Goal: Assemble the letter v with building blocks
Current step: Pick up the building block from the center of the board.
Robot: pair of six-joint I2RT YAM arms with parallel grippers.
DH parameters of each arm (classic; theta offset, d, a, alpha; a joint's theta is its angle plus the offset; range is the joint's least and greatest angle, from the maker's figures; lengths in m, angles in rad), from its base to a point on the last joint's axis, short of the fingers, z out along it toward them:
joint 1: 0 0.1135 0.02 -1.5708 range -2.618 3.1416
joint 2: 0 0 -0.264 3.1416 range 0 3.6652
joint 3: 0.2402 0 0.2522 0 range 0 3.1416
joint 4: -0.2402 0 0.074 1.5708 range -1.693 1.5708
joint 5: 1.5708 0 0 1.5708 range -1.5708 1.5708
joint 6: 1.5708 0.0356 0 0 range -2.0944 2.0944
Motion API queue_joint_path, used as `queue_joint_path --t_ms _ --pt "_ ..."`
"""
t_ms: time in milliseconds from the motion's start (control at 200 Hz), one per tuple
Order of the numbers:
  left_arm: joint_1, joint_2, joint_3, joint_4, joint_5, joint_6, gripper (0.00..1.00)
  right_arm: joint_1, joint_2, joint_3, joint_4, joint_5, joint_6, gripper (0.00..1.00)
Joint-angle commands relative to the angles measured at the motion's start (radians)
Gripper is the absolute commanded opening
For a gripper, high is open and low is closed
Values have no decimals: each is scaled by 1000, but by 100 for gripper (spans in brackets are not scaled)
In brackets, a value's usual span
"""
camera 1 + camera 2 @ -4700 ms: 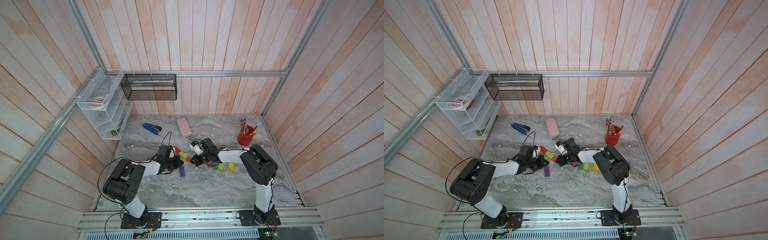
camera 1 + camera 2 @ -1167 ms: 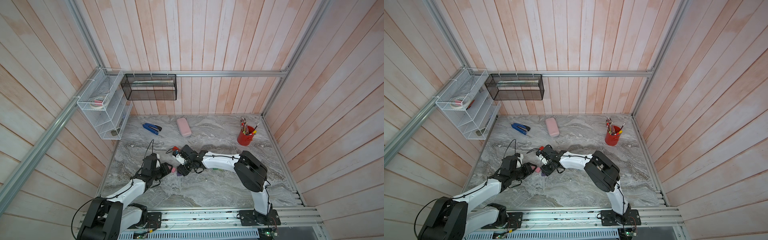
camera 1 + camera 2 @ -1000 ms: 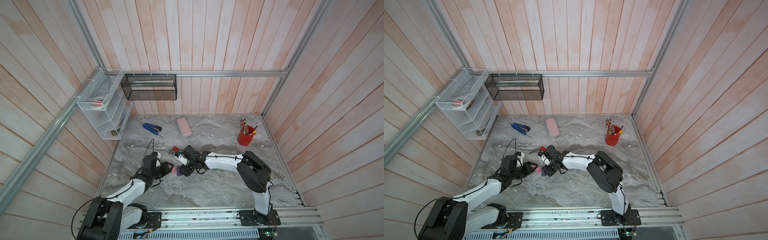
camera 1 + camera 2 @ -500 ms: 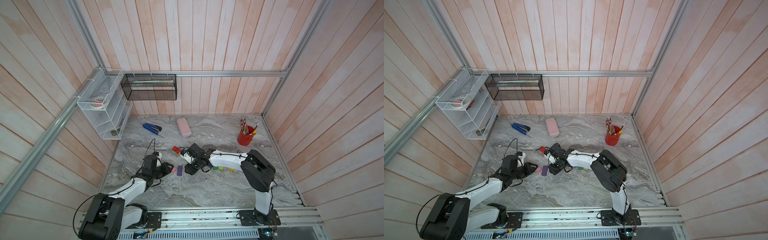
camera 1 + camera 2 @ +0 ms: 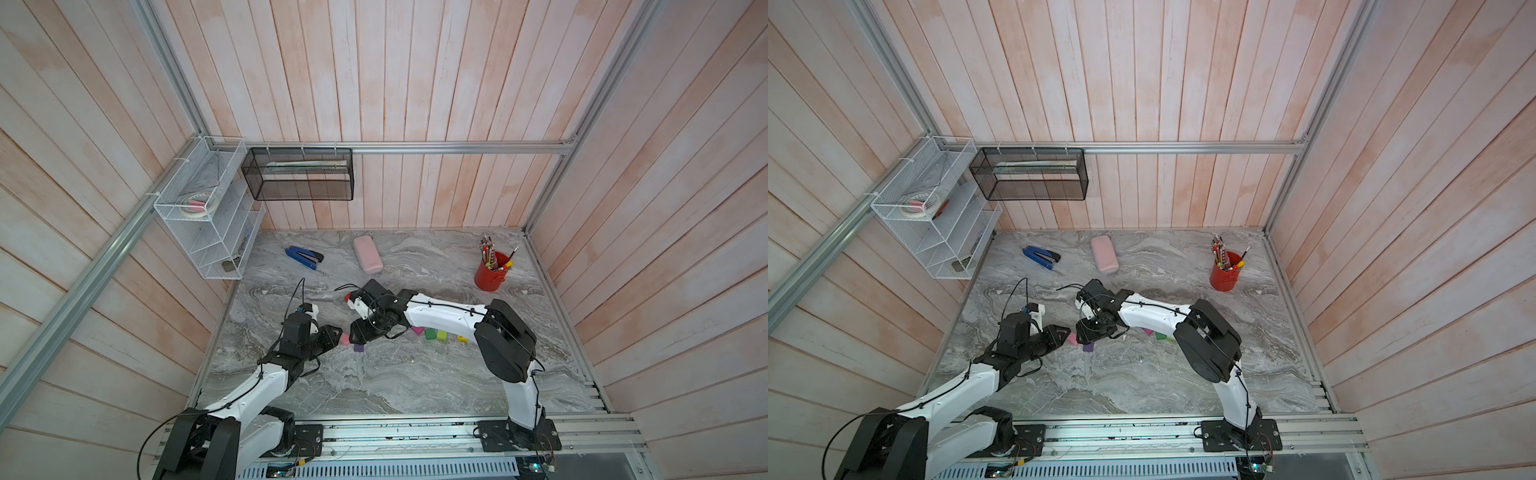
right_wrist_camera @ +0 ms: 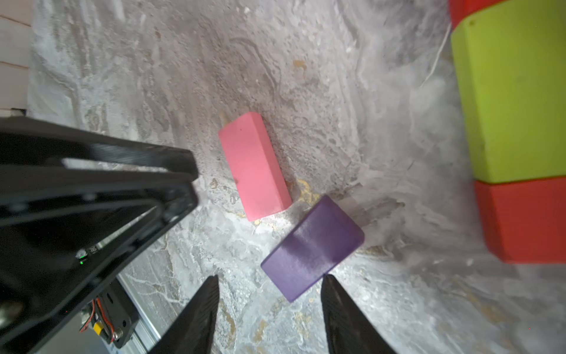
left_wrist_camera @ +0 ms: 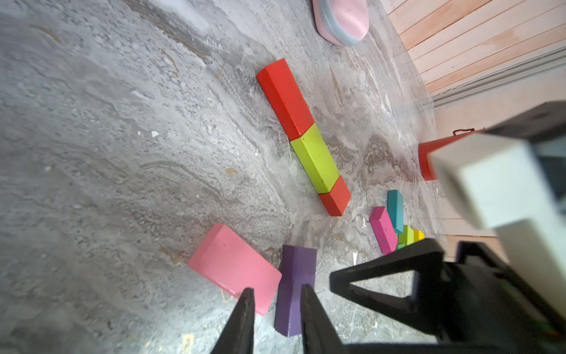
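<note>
Left gripper point(image 7: 277, 294): fingers narrowly parted, holding nothing, tips near pink block point(image 7: 235, 266) on marble table point(image 5: 374, 386). Purple block point(image 6: 312, 248) lies just beside it. Right gripper point(image 6: 269, 282): fingers spread, empty, at purple block's end. Red-lime-red row point(image 7: 306, 138) adjoining

- A long matte red brick point(image 7: 284, 98), a lime brick point(image 7: 315, 159) and a short red block point(image 7: 335, 199) lie flat, touching end to end in one straight line.
- A pink brick point(image 5: 344, 339) lies flat; a purple brick point(image 5: 358, 348) lies just beside it, at its four o'clock.
- At the purple brick's three o'clock cluster a magenta brick point(image 5: 417, 331), a teal brick point(image 7: 395, 210), a green cube point(image 5: 431, 334), a small lime piece point(image 5: 442, 335) and a yellow piece point(image 5: 462, 339).
</note>
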Motion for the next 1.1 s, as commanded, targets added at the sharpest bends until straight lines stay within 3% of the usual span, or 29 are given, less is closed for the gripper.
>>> queue_joint_path --t_ms 0,170,345,825,1095 --pt "9 -35 -13 -16 -26 25 29 16 67 77 -101 78 94 56" --pt "22 -66 -5 -57 -8 79 29 13 146 189 -198 145 113 57" --pt "49 -99 -8 -87 20 110 29 3 133 162 -209 165 132 55" --pt "71 -82 -9 -67 61 123 29 41 274 363 -324 115 50 55" --pt "78 -85 -11 -72 63 118 29 43 277 374 -322 88 31 54"
